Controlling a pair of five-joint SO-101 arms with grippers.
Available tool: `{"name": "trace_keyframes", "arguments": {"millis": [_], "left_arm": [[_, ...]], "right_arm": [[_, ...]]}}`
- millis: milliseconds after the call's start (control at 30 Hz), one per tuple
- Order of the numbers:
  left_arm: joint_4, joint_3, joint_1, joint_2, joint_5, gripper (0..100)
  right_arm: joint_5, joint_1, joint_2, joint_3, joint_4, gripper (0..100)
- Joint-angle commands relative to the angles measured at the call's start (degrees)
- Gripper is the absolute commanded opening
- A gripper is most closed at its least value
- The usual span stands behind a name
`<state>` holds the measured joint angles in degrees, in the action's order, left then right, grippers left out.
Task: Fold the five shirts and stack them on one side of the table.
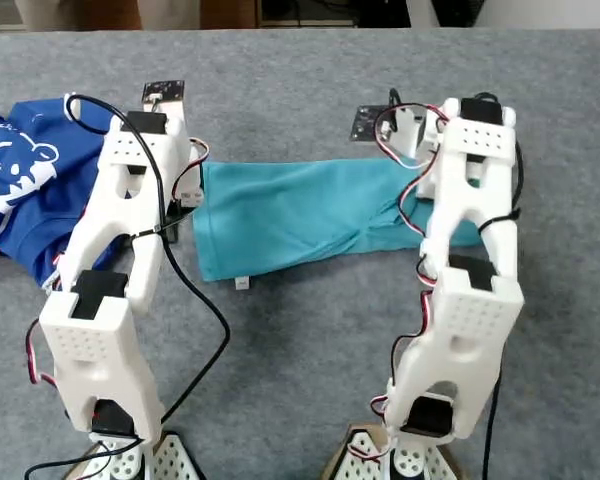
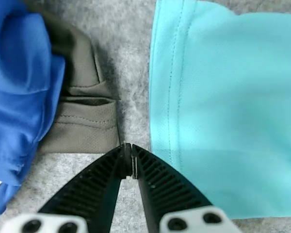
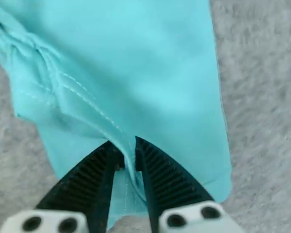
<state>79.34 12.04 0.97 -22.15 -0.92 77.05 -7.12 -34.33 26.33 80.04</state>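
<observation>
A teal cloth shirt (image 1: 290, 215), folded into a long strip, lies in the middle of the grey fuzzy table (image 1: 300, 340), between the two white arms. The right claw (image 3: 126, 158) sits on one end of this shirt and is closed, pinching a fold of the teal cloth between its black fingers (image 3: 160, 179). The left claw (image 2: 127, 158) is closed with its tips touching and holds nothing. It sits over the bare table, just beside the other end of the shirt. A dark grey cloth shirt (image 2: 82, 116) and a blue cloth shirt with a white bear picture (image 1: 30, 190) lie on its other side.
</observation>
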Motion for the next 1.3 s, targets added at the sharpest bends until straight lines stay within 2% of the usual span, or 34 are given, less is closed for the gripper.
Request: {"name": "trace_keyframes", "arguments": {"millis": [0,100,167,333,433,467,500,567,733,833,1033,1267], "left_arm": [[-0.09,2.64,0.62,3.38,0.09,2],[-0.09,2.64,0.62,3.38,0.09,2],[-0.18,2.64,0.62,3.38,0.09,2],[-0.18,2.64,0.62,3.38,0.18,2],[-0.26,2.64,0.26,3.38,0.18,2],[-0.35,2.64,0.09,3.38,0.09,2],[-0.44,2.64,0.00,3.38,0.00,2],[-0.18,2.55,0.00,2.95,-0.35,3],[-0.09,1.76,0.00,2.86,-6.77,17],[-0.53,1.67,0.44,2.77,-9.14,21],[-1.49,2.64,-0.53,-3.03,-9.93,23],[-4.22,7.03,-0.44,-13.14,-10.37,23]], "right_arm": [[-5.80,1.27,0.31,3.82,0.18,14.1],[-8.88,1.19,1.10,4.62,0.88,30.2],[-8.79,1.27,2.33,4.97,4.04,32.0],[-8.53,1.27,6.11,4.62,8.79,21.3],[-9.05,-0.13,7.96,4.44,10.46,2.0],[-10.37,-0.84,8.31,4.44,10.73,0.0],[-12.40,-1.45,8.57,4.44,10.99,3.1],[-16.53,-3.74,8.66,4.44,10.73,0.6],[-27.87,-9.98,8.48,2.24,9.85,0.2],[-33.14,-13.23,8.75,-2.59,6.59,0.2],[-34.29,-16.40,8.84,-8.48,2.02,0.2],[-34.29,-16.48,13.41,-8.92,0.88,0.2]]}}
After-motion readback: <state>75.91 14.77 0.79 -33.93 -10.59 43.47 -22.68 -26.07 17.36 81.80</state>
